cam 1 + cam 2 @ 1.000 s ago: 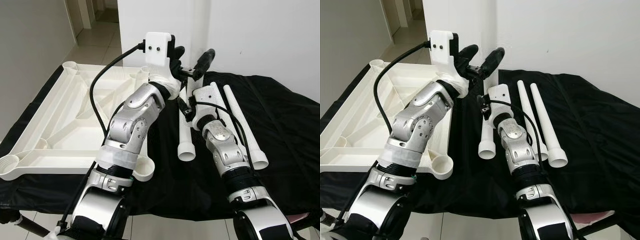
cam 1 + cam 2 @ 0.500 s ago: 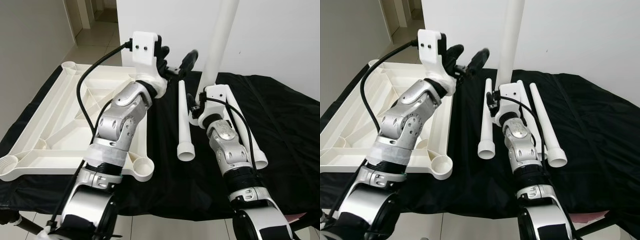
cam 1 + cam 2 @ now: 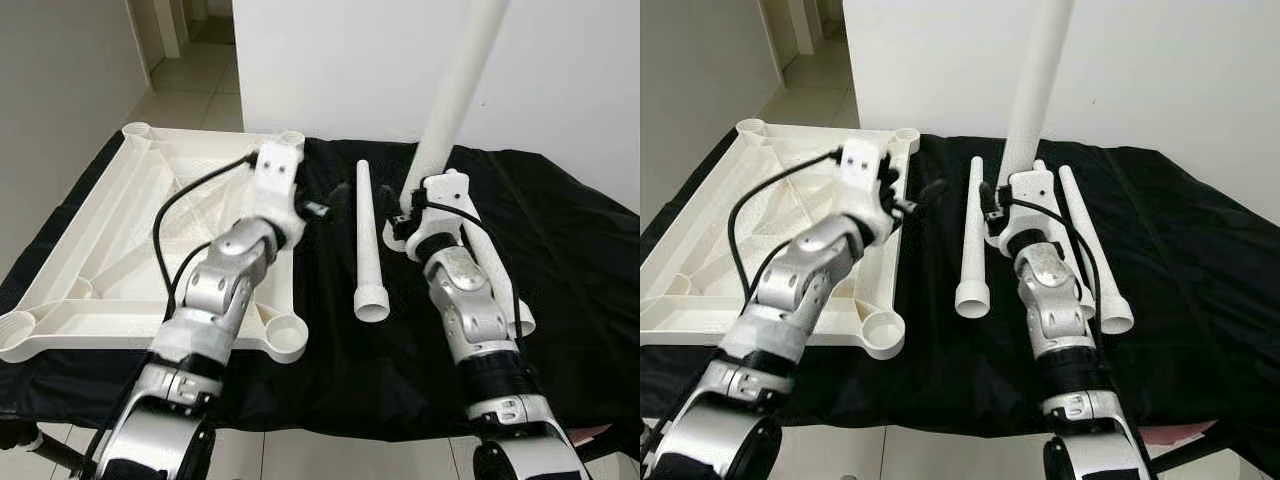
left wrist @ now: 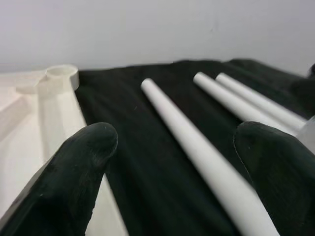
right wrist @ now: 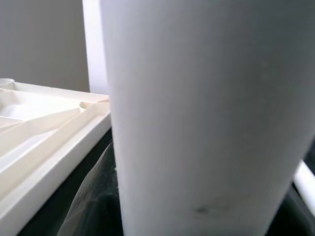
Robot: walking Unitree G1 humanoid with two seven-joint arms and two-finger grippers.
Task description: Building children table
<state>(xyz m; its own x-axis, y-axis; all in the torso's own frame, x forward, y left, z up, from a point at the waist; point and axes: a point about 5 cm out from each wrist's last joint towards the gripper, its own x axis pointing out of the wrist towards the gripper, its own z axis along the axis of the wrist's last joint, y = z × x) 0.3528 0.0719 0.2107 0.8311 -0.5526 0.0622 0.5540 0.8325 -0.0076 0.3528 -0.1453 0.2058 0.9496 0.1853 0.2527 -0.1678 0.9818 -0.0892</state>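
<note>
Leg upright in right gripper (tabletop beside)

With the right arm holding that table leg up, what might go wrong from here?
The right end effector grips the raised leg near its lower end, so the long upper part could tip or slip. Swinging it toward the tabletop sockets could hit the left end effector, open beside the leg lying on the cloth.

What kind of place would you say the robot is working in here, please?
Probably a room in a home: plain white walls, a tiled hallway leading off, and a work surface under a black cloth carrying an upturned white tabletop and loose legs.
</note>
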